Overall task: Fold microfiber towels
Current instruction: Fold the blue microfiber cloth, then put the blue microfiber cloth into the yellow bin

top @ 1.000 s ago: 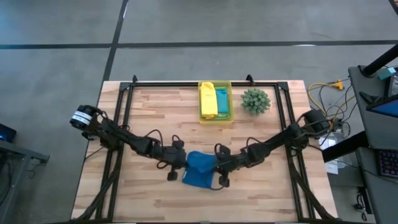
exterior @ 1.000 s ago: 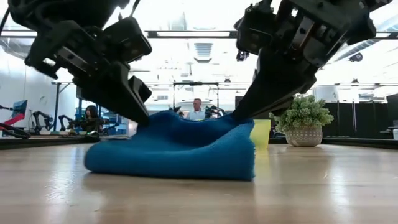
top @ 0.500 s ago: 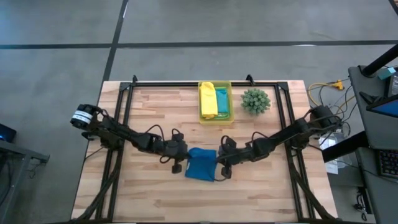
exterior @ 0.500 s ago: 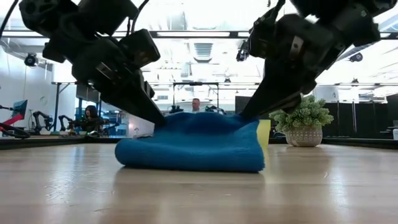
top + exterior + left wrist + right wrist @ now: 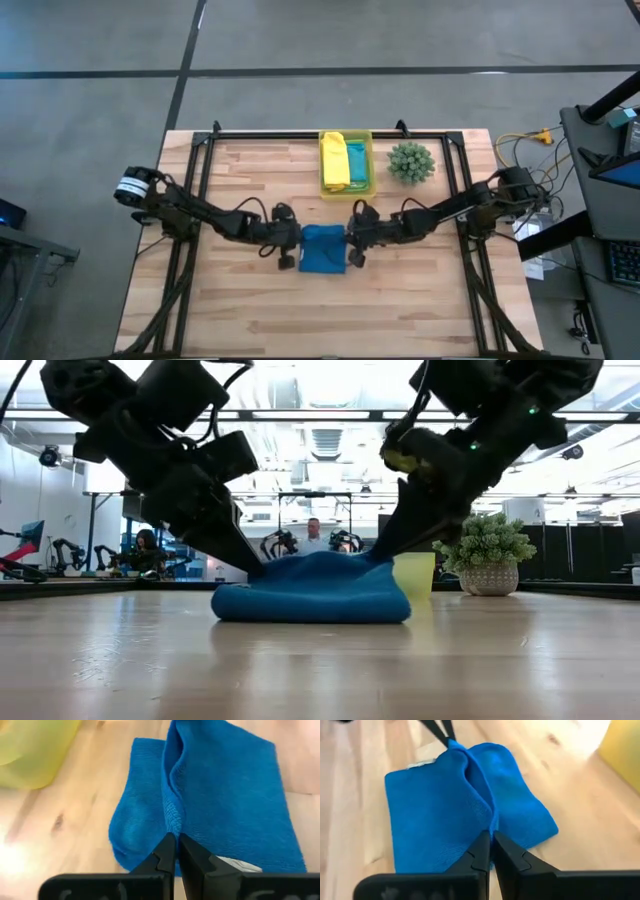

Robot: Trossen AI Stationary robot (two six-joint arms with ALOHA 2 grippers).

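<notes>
Blue towel (image 5: 322, 249), centre of frame in high view: doubled over, pinched at opposite edges by L gripper (image 5: 291, 243) and R gripper (image 5: 352, 242), both clamped tight on cloth. Fold approx. half done. Yellow towel (image 5: 334, 160) and teal towel (image 5: 356, 159) already in bin (image 5: 346, 190), upper centre.

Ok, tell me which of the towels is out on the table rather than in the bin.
The royal blue towel. It lies folded on the wood, pinched at each side by the left claw and right claw. The yellow towel and teal towel sit in the bin.
</notes>
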